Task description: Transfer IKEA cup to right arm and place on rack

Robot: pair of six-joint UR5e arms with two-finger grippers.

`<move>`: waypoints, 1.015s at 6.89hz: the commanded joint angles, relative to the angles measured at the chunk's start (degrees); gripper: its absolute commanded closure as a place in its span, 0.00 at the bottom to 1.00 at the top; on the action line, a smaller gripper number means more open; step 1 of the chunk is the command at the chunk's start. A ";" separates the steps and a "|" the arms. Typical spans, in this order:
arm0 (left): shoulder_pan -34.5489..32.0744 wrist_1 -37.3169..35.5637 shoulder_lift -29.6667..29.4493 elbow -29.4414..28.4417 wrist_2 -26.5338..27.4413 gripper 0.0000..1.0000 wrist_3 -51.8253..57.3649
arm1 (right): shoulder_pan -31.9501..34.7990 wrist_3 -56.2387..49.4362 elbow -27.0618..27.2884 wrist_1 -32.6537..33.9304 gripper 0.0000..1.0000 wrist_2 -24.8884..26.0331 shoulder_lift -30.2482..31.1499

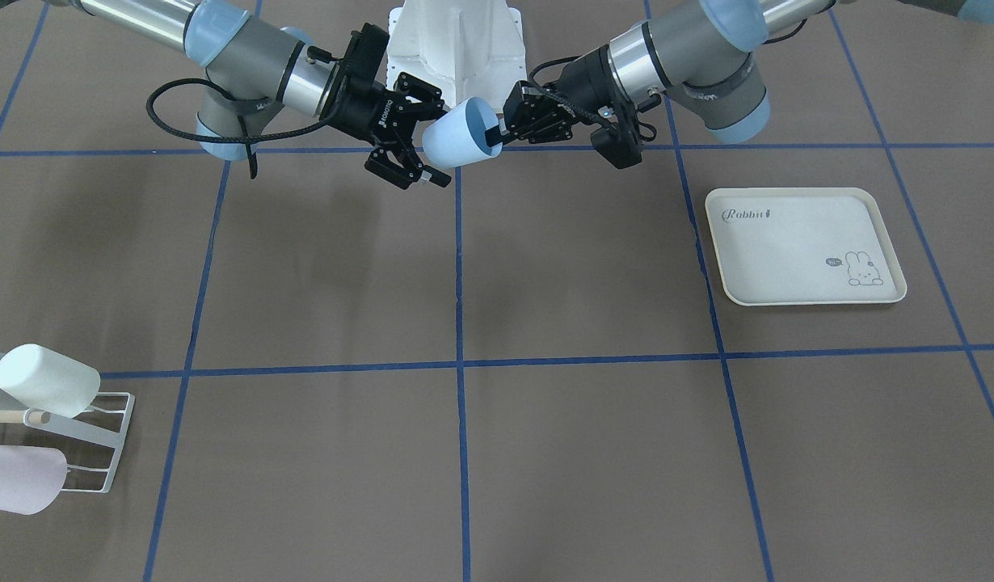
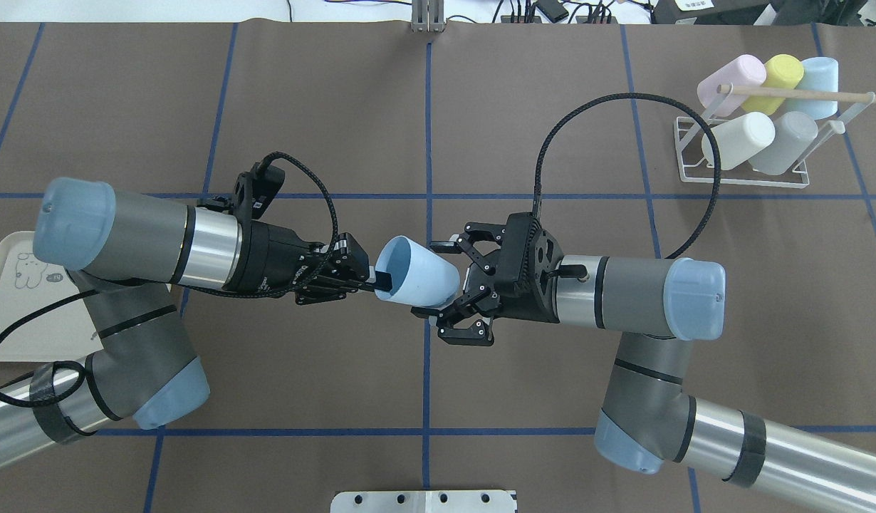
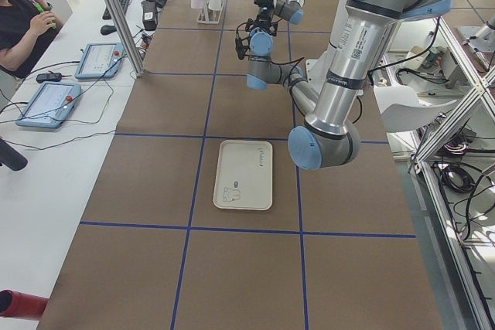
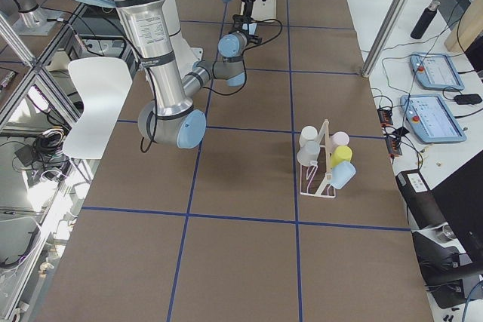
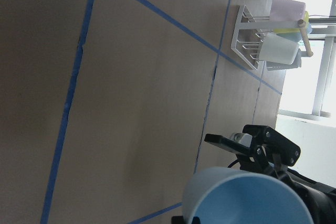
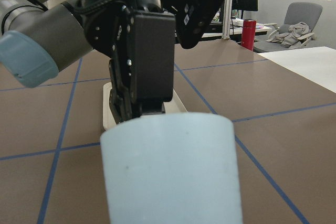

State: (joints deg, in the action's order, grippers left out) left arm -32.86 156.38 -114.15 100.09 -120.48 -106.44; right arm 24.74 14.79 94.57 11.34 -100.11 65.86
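- IKEA cup (image 2: 418,276): light blue, held on its side in the air over the counter's (image 2: 303,107) middle tape line, on the robot's side. Mouth faces the left arm, closed base faces the right arm (image 2: 637,296).
- Left hand (image 2: 377,279): pinching the cup's rim, one finger inside the mouth and the other outside the wall.
- Right hand (image 2: 432,279): fingers spread, one on either side of the cup's base end. Whether they touch the wall cannot be told.
- Rack (image 2: 737,178): white wire frame with a wooden dowel, at the far right corner in the overhead view, well apart from both hands.
- Cups on rack: five, slanted on the prongs; pink (image 2: 730,82), yellow (image 2: 780,75) and light blue (image 2: 819,82) in the far row, white (image 2: 741,139) and grey (image 2: 787,142) in the near row.
- Tray (image 1: 788,250): cream, rabbit print, flat on the counter on the left arm's side.
- Counter: brown covering marked with a blue tape grid.
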 commanded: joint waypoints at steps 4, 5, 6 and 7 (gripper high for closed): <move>-0.53 0.06 0.07 0.81 0.07 0.00 0.71 | 0.13 -0.11 0.26 0.18 0.67 -0.44 0.41; -2.10 -0.11 0.24 0.81 -0.63 0.00 0.71 | 0.91 -0.29 0.26 1.05 0.67 -0.44 0.67; -4.21 -0.55 1.72 0.90 -1.59 0.00 0.80 | 3.10 -1.59 0.09 2.80 0.67 -0.53 1.37; -8.84 -1.34 3.39 0.38 -5.61 0.00 1.06 | 5.38 -5.17 0.35 6.29 0.67 -0.35 2.25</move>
State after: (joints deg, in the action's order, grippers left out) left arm -37.44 155.78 -112.48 100.79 -122.75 -105.61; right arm 27.65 12.72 94.79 14.37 -100.56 67.20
